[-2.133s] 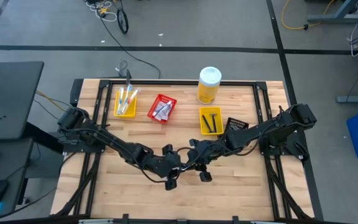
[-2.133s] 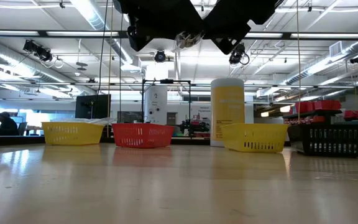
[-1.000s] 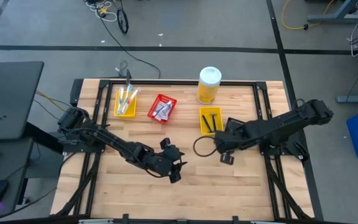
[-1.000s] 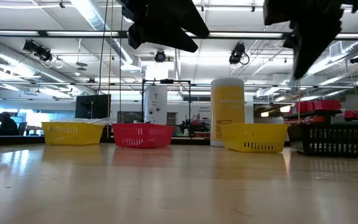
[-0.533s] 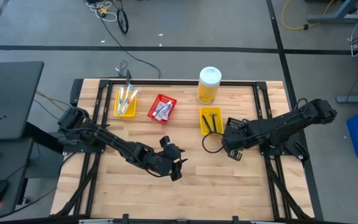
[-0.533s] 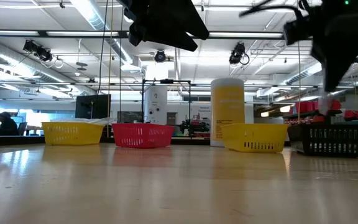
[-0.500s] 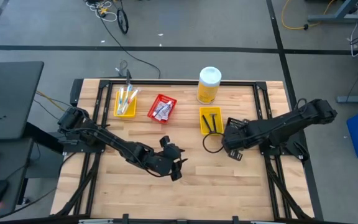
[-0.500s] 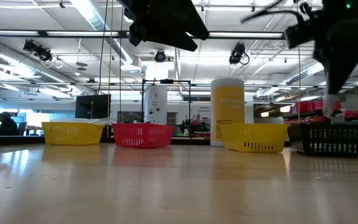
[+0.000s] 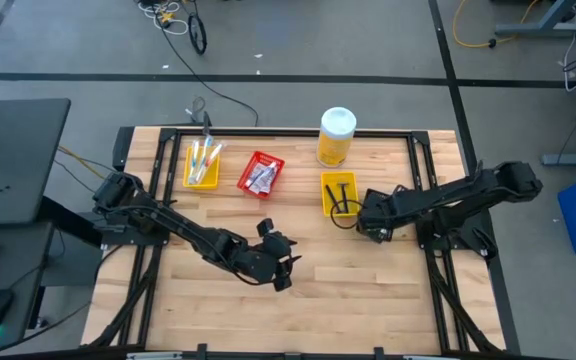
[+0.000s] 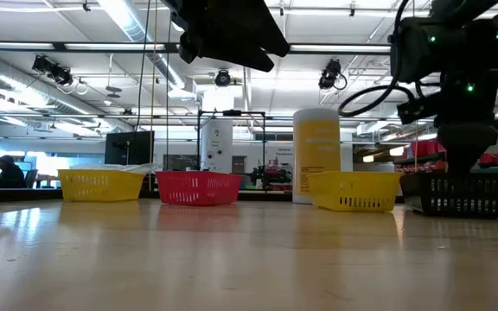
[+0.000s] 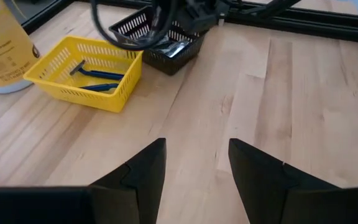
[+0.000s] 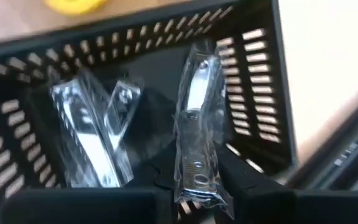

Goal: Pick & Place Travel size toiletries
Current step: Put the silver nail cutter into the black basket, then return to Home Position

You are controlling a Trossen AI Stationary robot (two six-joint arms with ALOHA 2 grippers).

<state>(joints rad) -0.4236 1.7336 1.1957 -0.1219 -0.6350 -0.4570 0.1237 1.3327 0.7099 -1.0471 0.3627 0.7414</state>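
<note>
From above we see, at the far left of the wooden table (image 9: 388,290), a yellow bin (image 9: 202,164) holding slim pale toothbrushes (image 9: 204,157), and just beside it a red bin (image 9: 261,174) with small white packets (image 9: 259,178). In front of these, over bare tabletop, hangs the left gripper (image 9: 285,272); its wrist camera shows the two dark fingers (image 11: 146,167) spread apart with nothing between them.

Farther right, at the table's back edge, stands a big yellow bottle (image 9: 336,137) with a white cap. Near it sits a second yellow bin (image 9: 338,194), and in it lie dark razors (image 11: 95,79) (blue-handled, as the left wrist camera shows them).

Just beside that bin is the black bin (image 11: 160,38), and over it the right gripper (image 9: 376,226) is lowered, its cable looping toward the yellow bin. In the right wrist view the right gripper's fingers (image 12: 244,176) pinch a clear-wrapped nail clipper (image 12: 196,124), held upright inside the black bin. Two more wrapped clippers (image 12: 95,134) lie on the bin's floor next to it. From table height, the right arm reaches down to the black bin's rim.
</note>
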